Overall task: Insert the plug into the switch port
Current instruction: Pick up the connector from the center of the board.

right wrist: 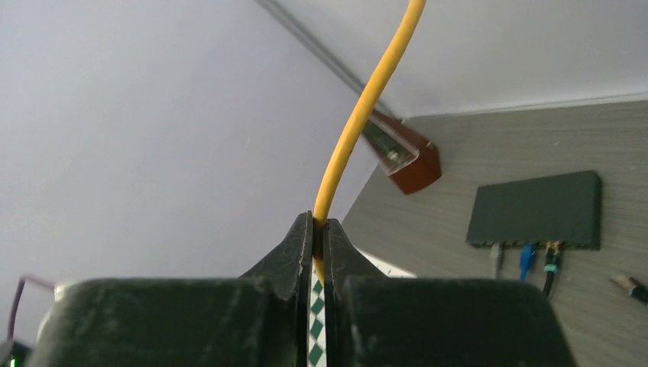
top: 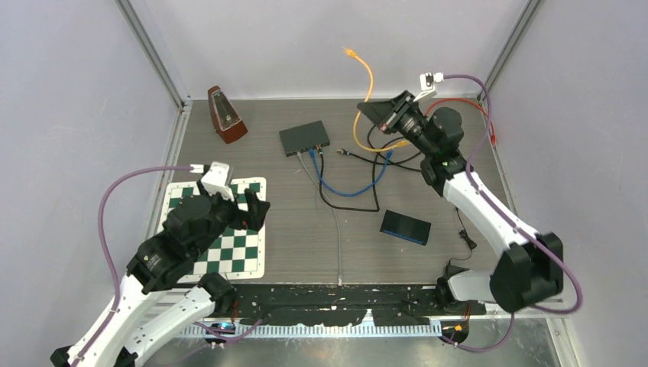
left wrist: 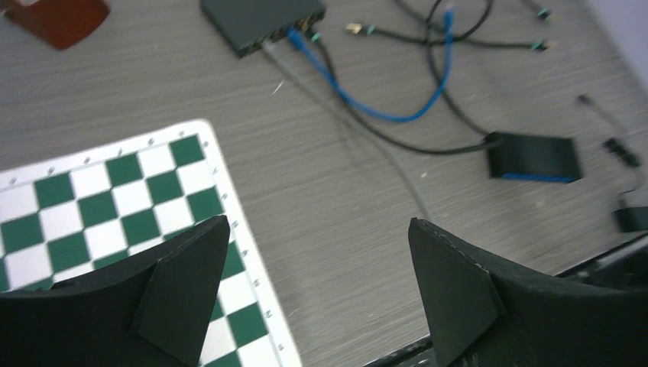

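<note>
The black switch (top: 304, 138) lies at the back middle of the table, with grey, blue and black cables in its front ports. It also shows in the wrist views, switch (left wrist: 256, 23) and switch (right wrist: 535, 208). My right gripper (top: 365, 109) is raised right of the switch, shut on the yellow cable (right wrist: 359, 115). That cable arcs upward, and its plug (top: 348, 52) hangs free in the air, above and behind the switch. The plug is out of frame in the right wrist view. My left gripper (left wrist: 317, 229) stands open and empty over the chessboard's right edge.
A green and white chessboard (top: 229, 245) lies front left, and a brown metronome (top: 226, 115) stands back left. A black box with a blue edge (top: 406, 227) lies front right. Loose blue cable (top: 351, 187) and black cables trail between the switch and the box.
</note>
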Robot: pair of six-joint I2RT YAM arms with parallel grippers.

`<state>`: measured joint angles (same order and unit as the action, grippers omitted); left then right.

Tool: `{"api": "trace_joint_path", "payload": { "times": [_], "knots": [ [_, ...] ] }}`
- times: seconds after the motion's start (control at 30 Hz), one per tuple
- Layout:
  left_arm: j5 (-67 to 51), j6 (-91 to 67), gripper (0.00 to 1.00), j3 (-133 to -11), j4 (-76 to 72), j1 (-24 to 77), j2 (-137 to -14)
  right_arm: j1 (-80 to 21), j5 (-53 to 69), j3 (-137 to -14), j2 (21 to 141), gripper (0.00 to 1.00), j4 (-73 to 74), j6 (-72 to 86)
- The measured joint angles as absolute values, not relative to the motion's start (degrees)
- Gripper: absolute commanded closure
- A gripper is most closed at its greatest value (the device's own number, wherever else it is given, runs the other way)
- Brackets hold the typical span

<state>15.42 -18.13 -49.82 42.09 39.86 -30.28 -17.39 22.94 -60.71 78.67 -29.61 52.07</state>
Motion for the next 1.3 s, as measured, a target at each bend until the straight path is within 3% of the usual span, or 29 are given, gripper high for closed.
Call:
{"api": "trace_joint_path", "payload": {
  "times": [0.27,0.47,0.93,1.3],
  "knots": [
    [10.3,-28.3,0.17,-63.0,37.1,39.9,-40.0,-33.8,18.2,-55.0,60.3,0.95,-13.1,35.5],
    [6.8,-38.5,0.23,-65.0,29.6,39.9,-43.1,-42.0,9.4,-47.4,51.7,0.95,-8.7,29.3],
    [6.8,-54.3,0.23,-63.4,12.5,39.9,-55.4,-52.1,-4.8,-41.5,48.3,0.95,-5.3,26.1],
    [1.3,-64.7,0.34,-58.3,1.3,35.6,-61.0,-56.3,-7.9,-38.9,48.6,0.95,-7.6,23.4]
  ]
}}
